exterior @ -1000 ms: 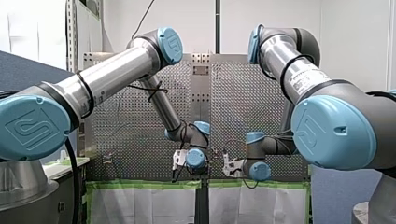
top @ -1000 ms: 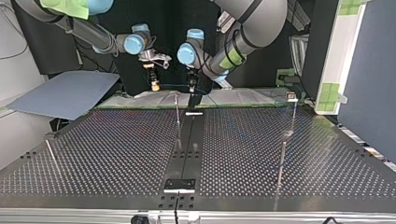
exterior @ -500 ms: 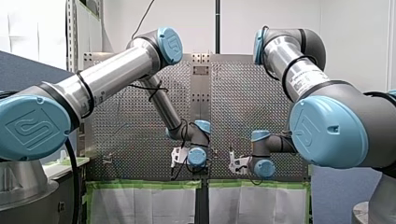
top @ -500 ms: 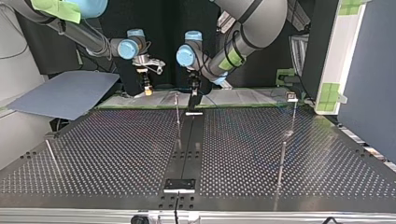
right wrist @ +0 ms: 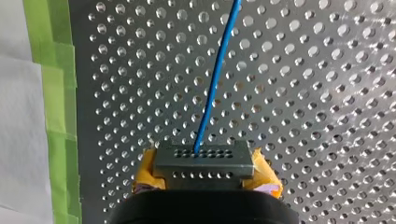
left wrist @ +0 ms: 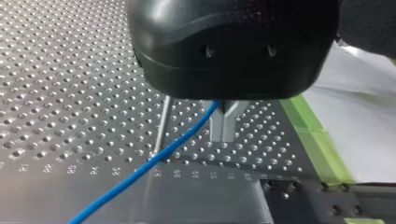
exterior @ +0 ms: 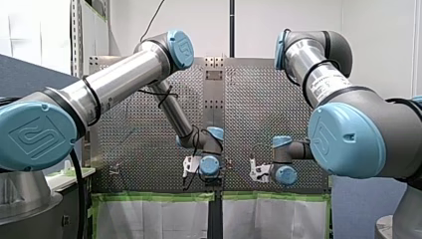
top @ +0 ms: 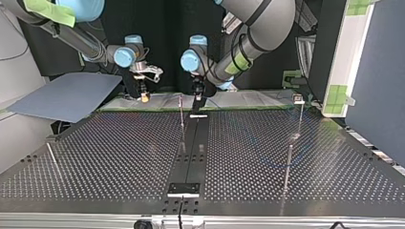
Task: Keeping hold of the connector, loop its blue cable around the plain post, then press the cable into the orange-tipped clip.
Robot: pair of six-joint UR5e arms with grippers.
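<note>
1. Left wrist view: the blue cable [left wrist: 140,172] runs off the picture's edge, its upper end hidden behind my left gripper [left wrist: 223,133].
2. Top view: cable too faint to trace.
3. My right gripper [right wrist: 203,164] covers the connector [right wrist: 202,158] underside.

The perforated silver metal table [top: 119,152] has a plain dark strip [top: 193,143] running down its middle. In the top view, a small black bracket [top: 183,189] sits at the strip's near end. Thin upright metal rods [top: 181,109] stand on the table. Green tape [right wrist: 56,93] edges it, beside white sheeting [right wrist: 18,140].
</note>
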